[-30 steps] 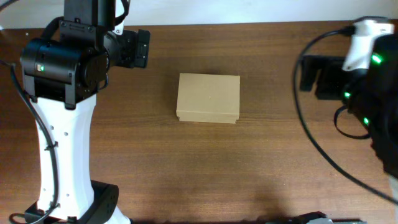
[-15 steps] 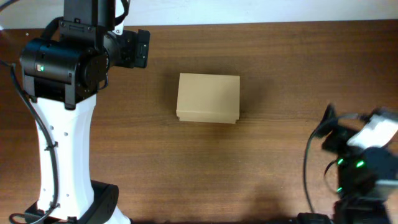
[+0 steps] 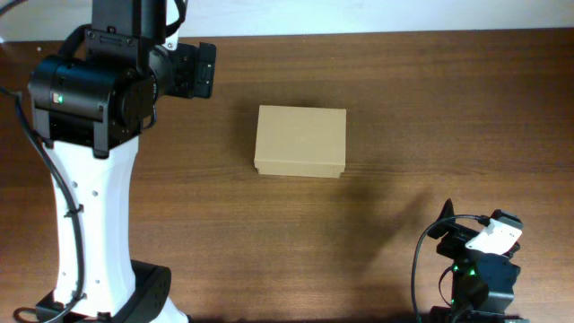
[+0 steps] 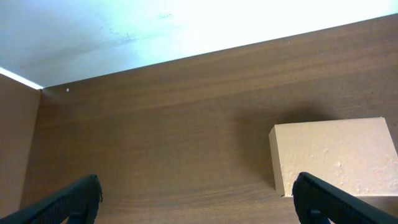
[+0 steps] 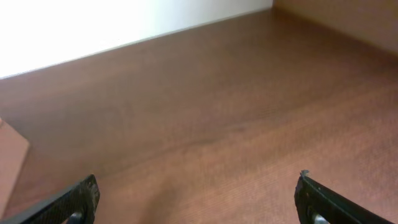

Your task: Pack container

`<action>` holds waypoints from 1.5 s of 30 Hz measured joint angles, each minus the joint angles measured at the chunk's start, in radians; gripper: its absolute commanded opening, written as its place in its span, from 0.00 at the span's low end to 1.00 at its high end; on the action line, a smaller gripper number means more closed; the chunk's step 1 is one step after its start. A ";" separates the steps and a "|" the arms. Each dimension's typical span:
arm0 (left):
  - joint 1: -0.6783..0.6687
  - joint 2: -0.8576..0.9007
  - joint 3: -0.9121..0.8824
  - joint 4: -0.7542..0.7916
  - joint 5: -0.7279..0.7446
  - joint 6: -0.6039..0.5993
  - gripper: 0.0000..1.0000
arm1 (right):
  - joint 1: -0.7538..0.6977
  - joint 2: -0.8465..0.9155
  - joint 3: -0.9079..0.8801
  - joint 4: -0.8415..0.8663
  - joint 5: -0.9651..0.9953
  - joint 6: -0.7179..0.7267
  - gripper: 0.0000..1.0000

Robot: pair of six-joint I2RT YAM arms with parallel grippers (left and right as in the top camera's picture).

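Your container (image 3: pixel 300 141) sits on the brown table (image 3: pixel 404 108) close to the middle of the overhead view, a little toward 12 o'clock. Its flap lid lies flat and shut, and nothing touches it.

Your left arm (image 3: pixel 90 90) stands at 9 o'clock, well apart from the box. In its wrist view the left gripper (image 4: pixel 199 202) has its fingers spread wide with nothing between them, and the container (image 4: pixel 336 155) lies at 4 o'clock, near the right-hand fingertip (whether they touch, you cannot tell from here).

Your right arm (image 3: pixel 475 260) is low at 5 o'clock in the overhead view, well clear of the box. The right gripper (image 5: pixel 198 202) is also spread wide and empty over bare wood. Only a tan sliver of the container (image 5: pixel 9 165) shows, at 9 o'clock on that frame's edge.
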 measured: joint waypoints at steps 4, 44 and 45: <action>0.000 0.000 0.000 0.000 0.000 0.000 0.99 | 0.000 0.000 -0.032 -0.048 0.000 0.000 0.99; 0.023 -0.424 -0.581 0.187 -0.011 0.000 0.99 | 0.000 -0.002 -0.040 -0.043 0.000 0.000 0.99; 0.038 -0.478 -0.657 0.229 -0.015 0.000 0.99 | 0.000 -0.002 -0.040 -0.043 0.000 0.000 0.99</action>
